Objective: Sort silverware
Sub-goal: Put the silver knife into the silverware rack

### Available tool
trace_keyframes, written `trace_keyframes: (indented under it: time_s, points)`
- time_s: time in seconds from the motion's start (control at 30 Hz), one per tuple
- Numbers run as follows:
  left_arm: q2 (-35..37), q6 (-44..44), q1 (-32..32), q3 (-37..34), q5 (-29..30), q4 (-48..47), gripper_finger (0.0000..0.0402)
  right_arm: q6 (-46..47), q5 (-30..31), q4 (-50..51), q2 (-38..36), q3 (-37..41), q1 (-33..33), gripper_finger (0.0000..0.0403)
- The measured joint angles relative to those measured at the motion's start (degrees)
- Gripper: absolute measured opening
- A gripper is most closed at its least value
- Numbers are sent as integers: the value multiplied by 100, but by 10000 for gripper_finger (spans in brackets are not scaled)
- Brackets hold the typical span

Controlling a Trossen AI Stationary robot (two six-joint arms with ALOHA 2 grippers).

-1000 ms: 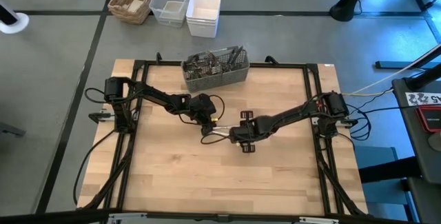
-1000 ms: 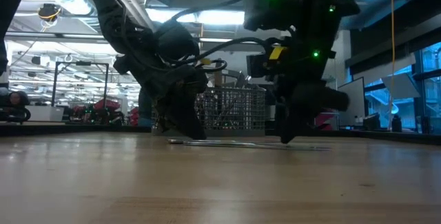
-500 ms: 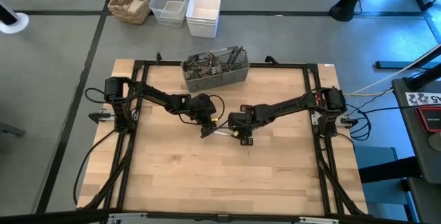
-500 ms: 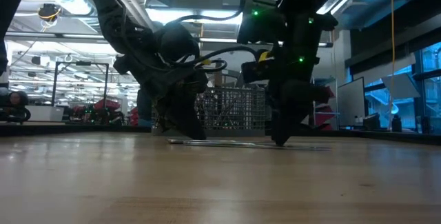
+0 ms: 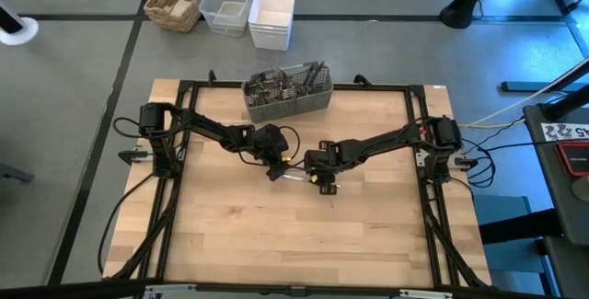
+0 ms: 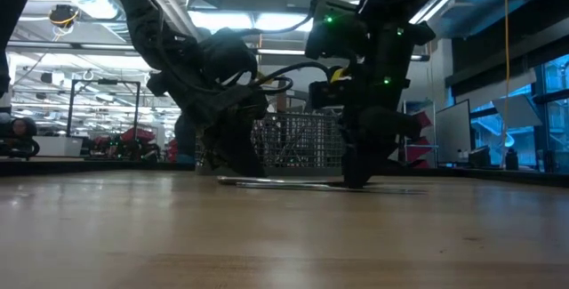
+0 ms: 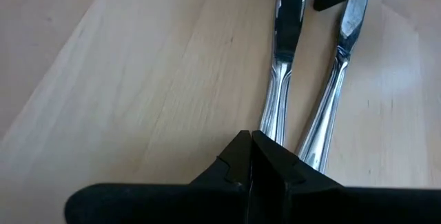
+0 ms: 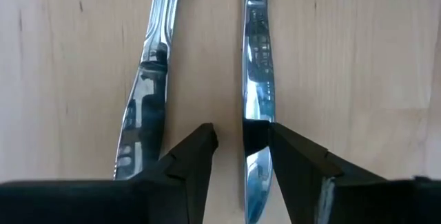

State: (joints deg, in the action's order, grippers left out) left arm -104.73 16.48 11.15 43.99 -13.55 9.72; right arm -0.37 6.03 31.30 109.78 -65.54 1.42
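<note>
Silverware here means two shiny silver-coloured metal table knives [image 5: 294,176] lying flat on the pale wooden table [image 5: 276,244], side by side between the two grippers in the high view; more pieces stand in the grey mesh metal caddy [image 5: 286,97] at the table's far edge. From above, the left gripper [image 5: 273,172] sits at one end of the pair and the right gripper [image 5: 322,181] at the other.

At table height, the knives [image 6: 302,183] show as a thin bright line on the wood, both arms reaching down to it, the caddy [image 6: 298,142] behind.

Past the left wrist, the left gripper [image 7: 251,156] has its fingers pressed together with nothing between them, tips down by the knife handles [image 7: 275,107], which run almost parallel and nearly touch near that end.

Past the right wrist, the right gripper [image 8: 238,145] has its fingers spread, straddling the blade tip of one knife [image 8: 255,79]; the other knife [image 8: 148,86] lies just outside one finger [image 8: 189,156].

Judging from this, the step is picking up that single knife. Doing it well probably means keeping the blade centred between the fingers, lowering until the tips reach the wood, closing firmly since the blade is thin and slick, and not nudging its neighbour.
</note>
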Motion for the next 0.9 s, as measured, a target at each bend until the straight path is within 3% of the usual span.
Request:
trace_keyframes:
  time_s: [0.2, 0.43, 0.63, 0.77, 0.9]
  points:
    - [0, -4, -34, -2, 7, 147, 5, -2, -192, -28, 77, 27, -10, 140]
    - [-26, -313, -155, -13, 34, 829, 5, -12, -213, -39, 163, 25, -10, 72]
    - [-24, -334, -205, -13, 36, 810, 5, 5, -44, -39, 167, 24, 3, 19]
    - [-15, -460, -253, -2, 148, 637, 5, 3, 183, 50, 192, -77, 13, 14]
    - [9, -515, -296, 9, 235, 471, 5, 1, 196, 105, 200, -249, 5, 41]
